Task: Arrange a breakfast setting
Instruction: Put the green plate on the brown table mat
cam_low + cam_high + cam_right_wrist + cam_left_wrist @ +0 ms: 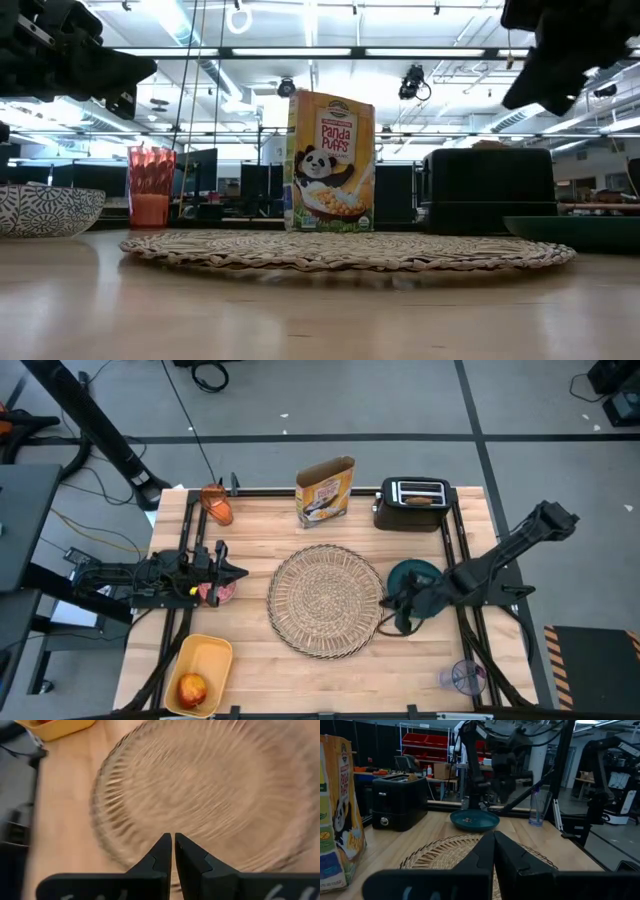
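Round woven straw placemat [326, 600] lying bare at the centre of the desk [300, 670], nothing yet set on it. Teal plate [413, 578] resting just beside the mat's right edge, under the right claw [398, 603], fingers pressed together and holding nothing. Likely next: taking the plate by its near rim, lifting it level and clear of the mat's raised weave, setting it down at the middle. Left claw [236, 572], also closed and empty, hovering above the small pink bowl [217, 591] left of the mat. Orange translucent cup [216, 504] at the back left, red apple [192, 688] in a yellow tray [198, 674] at the front left. Cereal box [325, 491] and black toaster [412, 505] lined along the back edge. Toast barely visible in the toaster's slot. Plate partly masked by the right arm. Spoon not made out anywhere.
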`<move>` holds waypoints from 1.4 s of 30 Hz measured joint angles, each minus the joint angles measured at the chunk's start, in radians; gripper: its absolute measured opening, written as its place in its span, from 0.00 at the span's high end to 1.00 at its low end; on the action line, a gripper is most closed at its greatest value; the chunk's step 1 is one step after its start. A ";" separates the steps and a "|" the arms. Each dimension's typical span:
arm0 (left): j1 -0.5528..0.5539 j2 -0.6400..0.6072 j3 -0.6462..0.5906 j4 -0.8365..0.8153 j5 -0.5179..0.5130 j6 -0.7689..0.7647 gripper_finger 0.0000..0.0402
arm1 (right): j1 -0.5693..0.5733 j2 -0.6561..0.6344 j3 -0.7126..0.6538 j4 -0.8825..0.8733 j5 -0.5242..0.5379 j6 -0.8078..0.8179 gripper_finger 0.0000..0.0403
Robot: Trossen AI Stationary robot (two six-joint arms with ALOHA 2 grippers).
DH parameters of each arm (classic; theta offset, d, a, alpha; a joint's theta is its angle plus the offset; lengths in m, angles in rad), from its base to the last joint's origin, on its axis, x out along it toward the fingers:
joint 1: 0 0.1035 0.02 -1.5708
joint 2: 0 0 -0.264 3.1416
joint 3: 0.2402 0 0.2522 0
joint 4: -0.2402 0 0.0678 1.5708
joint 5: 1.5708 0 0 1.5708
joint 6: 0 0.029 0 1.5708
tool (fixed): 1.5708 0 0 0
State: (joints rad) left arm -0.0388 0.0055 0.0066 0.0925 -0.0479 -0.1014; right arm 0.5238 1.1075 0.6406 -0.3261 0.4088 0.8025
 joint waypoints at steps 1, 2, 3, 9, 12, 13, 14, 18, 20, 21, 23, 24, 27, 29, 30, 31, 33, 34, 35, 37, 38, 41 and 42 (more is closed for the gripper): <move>0.000 0.000 0.000 0.000 0.000 0.000 0.97 | 0.006 0.023 0.010 0.005 -0.038 0.078 0.93; 0.000 0.000 0.000 0.000 0.000 0.000 0.97 | 0.010 0.042 0.016 0.012 -0.077 0.140 0.93; 0.000 0.000 0.000 0.000 0.000 0.000 0.97 | 0.012 0.061 0.019 0.027 -0.099 0.173 0.93; 0.000 0.000 0.000 0.000 0.000 0.000 0.97 | -0.023 0.140 0.018 0.176 -0.146 0.287 0.93; 0.000 0.000 0.000 0.000 0.000 0.000 0.97 | -0.040 0.159 0.019 0.241 -0.126 0.238 0.93; 0.000 0.000 0.000 0.000 0.000 0.000 0.97 | -0.052 0.162 0.019 0.237 -0.128 0.229 0.93; 0.000 0.000 0.000 0.000 0.000 0.000 0.97 | -0.069 0.164 0.027 0.208 -0.161 0.231 0.93; 0.000 0.001 0.000 0.005 0.000 0.000 0.97 | -0.096 0.214 0.155 -0.195 -0.298 0.282 0.93; 0.000 0.000 0.000 0.029 0.000 -0.003 0.97 | -0.075 0.275 0.259 -0.410 -0.275 0.295 0.93; 0.000 0.000 0.000 0.032 0.000 -0.018 0.97 | -0.065 0.308 0.308 -0.495 -0.256 0.303 0.93; 0.000 0.001 0.000 0.032 0.000 -0.024 0.97 | -0.050 0.380 0.393 -0.615 -0.232 0.333 0.92; 0.000 0.001 0.000 0.034 0.000 -0.023 0.97 | -0.047 0.415 0.423 -0.658 -0.232 0.347 0.91; 0.000 0.001 0.000 0.031 0.000 -0.020 0.97 | -0.046 0.501 0.466 -0.747 -0.284 0.383 0.84; 0.000 0.001 0.000 0.032 0.000 -0.020 0.97 | -0.052 0.547 0.466 -0.772 -0.314 0.404 0.77; 0.000 0.001 0.000 0.043 0.000 -0.018 0.97 | -0.057 0.567 0.466 -0.775 -0.317 0.408 0.73; 0.000 0.001 0.000 0.063 0.000 -0.020 0.97 | -0.063 0.585 0.466 -0.774 -0.319 0.409 0.70; 0.000 0.000 0.000 0.081 0.000 -0.043 0.97 | -0.082 0.617 0.466 -0.774 -0.330 0.402 0.64; 0.000 0.001 0.000 0.079 0.000 -0.051 0.97 | -0.093 0.631 0.466 -0.775 -0.332 0.397 0.61; 0.000 0.001 0.000 0.079 0.000 -0.058 0.97 | -0.105 0.645 0.466 -0.778 -0.332 0.388 0.60; 0.000 0.001 0.000 0.073 0.000 -0.064 0.97 | -0.128 0.664 0.466 -0.791 -0.332 0.375 0.58; 0.000 0.001 0.000 0.065 0.000 -0.070 0.97 | -0.141 0.672 0.466 -0.801 -0.332 0.373 0.58; -0.010 0.001 0.000 0.061 0.000 -0.087 0.97 | -0.170 0.676 0.461 -0.802 -0.332 0.357 0.60; -0.017 0.001 0.000 0.054 0.000 -0.096 0.97 | -0.179 0.674 0.456 -0.798 -0.333 0.358 0.61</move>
State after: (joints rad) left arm -0.0563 0.0063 0.0066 0.1466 -0.0478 -0.1971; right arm 0.3444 1.7819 1.0963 -1.1237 0.0759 1.1601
